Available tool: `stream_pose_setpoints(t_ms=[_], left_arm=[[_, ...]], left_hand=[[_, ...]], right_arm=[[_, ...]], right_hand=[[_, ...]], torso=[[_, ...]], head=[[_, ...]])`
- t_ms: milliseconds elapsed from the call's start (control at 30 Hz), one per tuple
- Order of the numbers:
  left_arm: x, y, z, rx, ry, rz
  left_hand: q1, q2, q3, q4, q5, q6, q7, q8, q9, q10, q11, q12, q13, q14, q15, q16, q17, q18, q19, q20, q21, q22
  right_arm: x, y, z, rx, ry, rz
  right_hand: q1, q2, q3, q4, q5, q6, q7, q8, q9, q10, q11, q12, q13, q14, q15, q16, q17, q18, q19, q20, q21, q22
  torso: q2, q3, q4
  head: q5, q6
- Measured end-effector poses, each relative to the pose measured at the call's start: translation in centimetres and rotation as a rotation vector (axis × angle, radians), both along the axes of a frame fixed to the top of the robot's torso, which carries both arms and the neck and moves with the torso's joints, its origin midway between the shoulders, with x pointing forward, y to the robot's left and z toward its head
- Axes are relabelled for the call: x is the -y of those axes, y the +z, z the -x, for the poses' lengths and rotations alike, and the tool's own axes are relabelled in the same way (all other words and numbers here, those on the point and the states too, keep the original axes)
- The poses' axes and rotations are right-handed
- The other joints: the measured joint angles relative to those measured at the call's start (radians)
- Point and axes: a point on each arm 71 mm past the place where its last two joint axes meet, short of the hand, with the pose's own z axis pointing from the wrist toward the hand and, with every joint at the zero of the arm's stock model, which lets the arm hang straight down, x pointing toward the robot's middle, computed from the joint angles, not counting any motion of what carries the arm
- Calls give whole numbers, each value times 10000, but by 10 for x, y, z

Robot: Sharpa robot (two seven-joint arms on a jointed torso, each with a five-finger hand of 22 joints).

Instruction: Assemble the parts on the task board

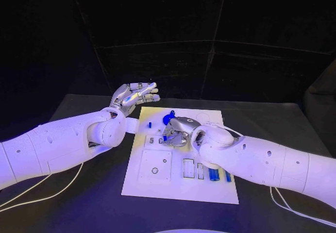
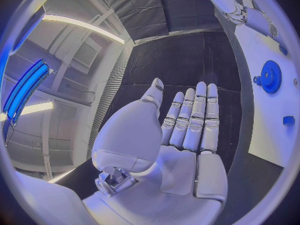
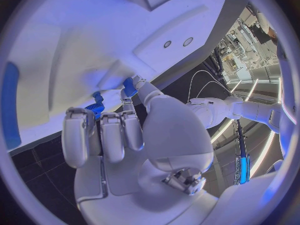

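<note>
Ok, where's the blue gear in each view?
Head view: blue gear at the task board's far end, beyond the right hand.
Left wrist view: gear on the board, past the left hand.
Right wrist view: toothed edge behind the fingers.
Shared landmark: the board.
</note>
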Motion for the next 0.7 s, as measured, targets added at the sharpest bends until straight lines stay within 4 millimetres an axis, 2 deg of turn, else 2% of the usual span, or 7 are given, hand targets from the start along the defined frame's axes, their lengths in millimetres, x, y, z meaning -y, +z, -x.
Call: stream_pose_setpoints(t_ms=[433, 567, 700], left_arm=[[0, 0, 0, -2, 2, -2], [0, 0, 0, -3, 3, -3], [-1, 0, 0, -5, 6, -4]], left_hand=[[0, 0, 0, 0, 0, 0, 0, 0, 0, 0, 0, 0, 0, 0, 0, 0, -1, -1, 0, 0, 0, 1], [0, 0, 0, 0, 0, 0, 0, 0, 0, 0, 0, 0, 0, 0, 0, 0, -2, -1, 0, 0, 0, 1], [0, 0, 0, 0, 0, 0, 0, 0, 0, 0, 0, 0, 0, 0, 0, 0, -2, -1, 0, 0, 0, 2]], right_arm=[[-2, 0, 1, -15, 68, 284], [-3, -1, 2, -10, 70, 331], [-3, -1, 2, 6, 68, 354]], right_hand=[[-106, -105, 0, 1, -107, -58, 58, -29, -3, 0, 0, -117, -1, 0, 0, 0, -1, 0, -1, 0, 0, 0], [-219, -217, -40, 42, -107, -127, 127, -112, -38, 0, 1, -277, 0, 0, 0, 0, -2, 0, 0, 0, 0, -1], [-375, -374, -155, 157, -279, -465, 192, -311, -36, 25, 51, -626, 0, 4, 4, 0, -2, 0, -1, 1, 0, -1]], torso=[[-1, 1, -4], [-2, 1, 1], [-2, -1, 3]], head=[[-29, -11], [-31, -15], [-32, -16]])
